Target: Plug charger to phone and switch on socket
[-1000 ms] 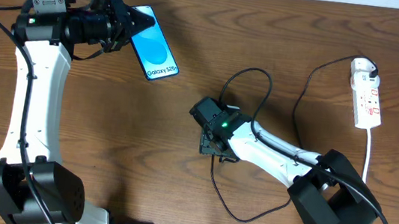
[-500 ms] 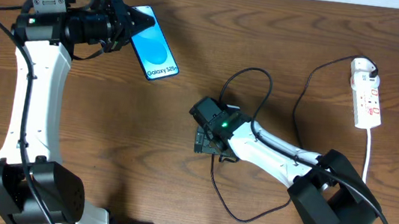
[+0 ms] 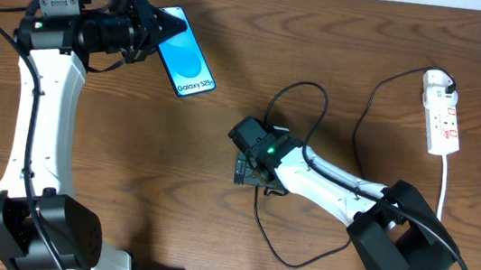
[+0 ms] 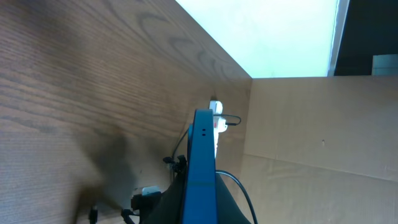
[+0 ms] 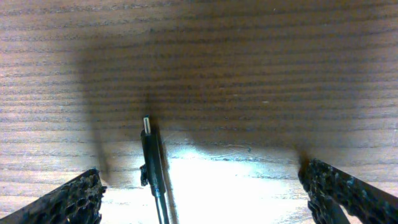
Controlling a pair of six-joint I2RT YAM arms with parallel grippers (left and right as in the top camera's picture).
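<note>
Overhead: left gripper [image 3: 154,31] clamped on end of phone [image 3: 187,63], far-left part of table [image 3: 128,168]; right gripper [image 3: 250,170] mid-table over charger [image 3: 322,94], cable looping behind it; socket [image 3: 440,112] far right, well apart from both; charger not in phone; switch too small to read.

Left wrist: phone seen edge-on between closed jaws; can't tell if it clears wood.

Right wrist: fingers [image 5: 68,199] spread wide; plug tip [image 5: 147,124] flat on wood between them, ungripped; by my reckoning grasping, plugging and switching are all left.

Containers: none in sight.
</note>
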